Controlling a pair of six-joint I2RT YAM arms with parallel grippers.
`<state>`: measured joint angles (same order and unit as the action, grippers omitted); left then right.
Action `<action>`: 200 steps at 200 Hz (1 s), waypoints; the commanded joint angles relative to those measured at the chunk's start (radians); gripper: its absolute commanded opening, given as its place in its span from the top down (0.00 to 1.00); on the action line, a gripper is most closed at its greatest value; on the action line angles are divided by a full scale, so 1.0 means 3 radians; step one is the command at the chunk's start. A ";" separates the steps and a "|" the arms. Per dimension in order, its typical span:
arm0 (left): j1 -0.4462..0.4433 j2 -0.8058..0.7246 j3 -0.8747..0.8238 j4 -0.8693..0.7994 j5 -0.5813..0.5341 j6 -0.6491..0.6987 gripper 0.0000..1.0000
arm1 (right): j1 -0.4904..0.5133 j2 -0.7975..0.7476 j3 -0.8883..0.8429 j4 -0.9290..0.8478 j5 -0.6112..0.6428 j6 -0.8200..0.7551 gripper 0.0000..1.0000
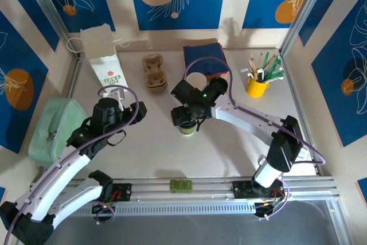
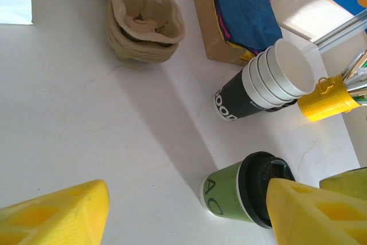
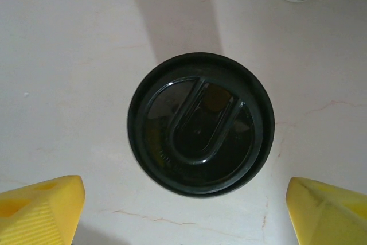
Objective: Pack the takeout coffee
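The takeout coffee (image 1: 186, 129) is a green paper cup with a round black lid, standing upright mid-table. My right gripper (image 1: 187, 116) hangs directly over it, and in the right wrist view the lid (image 3: 200, 124) sits just ahead of the open right gripper (image 3: 184, 215), with one yellow finger wide on each side and nothing between them. My left gripper (image 1: 131, 109) is off to the cup's left, apart from it. It is open and empty (image 2: 184, 210); its view shows the green cup (image 2: 229, 193) low on the right, partly behind a yellow finger (image 2: 304, 216).
A white paper bag (image 1: 103, 55) stands at the back left, with a cardboard cup carrier (image 1: 154, 72) beside it. A stack of white cups (image 2: 275, 76), a box of blue napkins (image 1: 205, 57) and a yellow pen holder (image 1: 257, 86) lie behind. A mint-green bag (image 1: 54, 127) sits at the left edge.
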<state>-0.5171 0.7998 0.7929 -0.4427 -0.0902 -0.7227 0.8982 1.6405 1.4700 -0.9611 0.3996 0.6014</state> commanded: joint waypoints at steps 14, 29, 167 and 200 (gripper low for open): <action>0.0049 -0.0038 -0.0066 -0.0011 -0.0016 0.0069 0.28 | 0.0029 0.0147 0.0144 -0.0120 0.0056 -0.0017 0.08; 0.0052 -0.0046 -0.0079 -0.0008 -0.0011 0.0067 0.28 | 0.0035 0.0187 0.0166 -0.0110 0.0059 -0.0010 0.08; 0.0103 0.0011 -0.0168 0.0114 0.0081 0.0019 0.28 | -0.0008 0.0401 0.0218 -0.0094 0.0089 0.0051 0.14; 0.0108 0.0024 -0.0178 0.0122 0.0095 0.0002 0.28 | -0.0019 0.0442 0.0230 -0.0096 0.0084 0.0048 0.19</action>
<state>-0.4992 0.8024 0.7536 -0.4339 -0.0792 -0.7242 0.8993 1.7557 1.5059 -0.9806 0.4232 0.6037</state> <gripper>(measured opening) 0.723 0.823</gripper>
